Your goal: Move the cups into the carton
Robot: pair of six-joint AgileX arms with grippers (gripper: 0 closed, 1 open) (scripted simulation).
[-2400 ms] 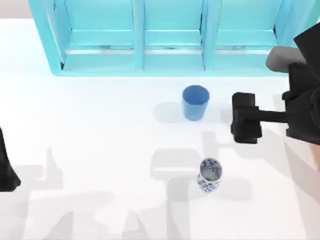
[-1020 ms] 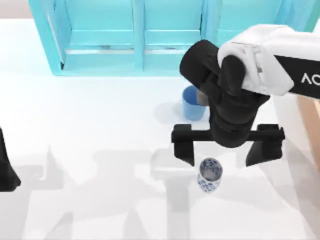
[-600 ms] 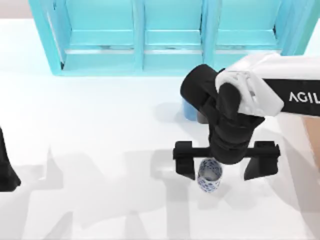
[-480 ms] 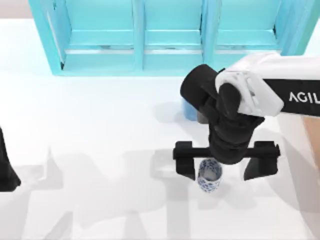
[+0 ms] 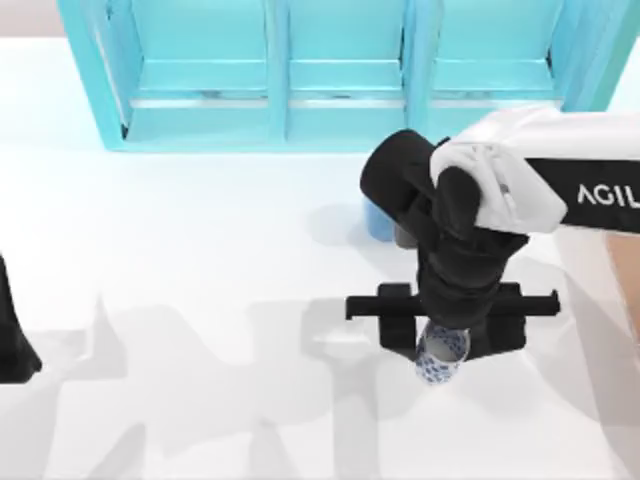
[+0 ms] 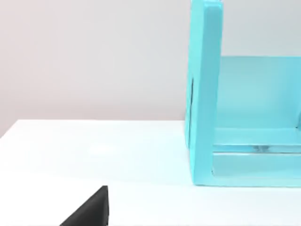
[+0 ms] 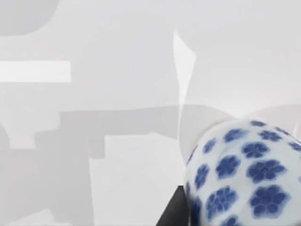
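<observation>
So my right gripper (image 5: 445,325) was down over the white tabletop (image 5: 200,260) right of centre, fingers closed in on the floral cup (image 5: 441,356), which sat upright between them and showed up big and close in the right wrist view (image 7: 244,174). The plain blue cup (image 5: 378,222) was mostly hidden behind the right arm, just in front of the light-blue shelf unit (image 5: 330,70), and a tan sliver of the carton (image 5: 622,290) peeked out at the tabletop's right edge. My left arm (image 5: 12,340) was parked at the far left edge, and I couldn't tell what its gripper was doing.
</observation>
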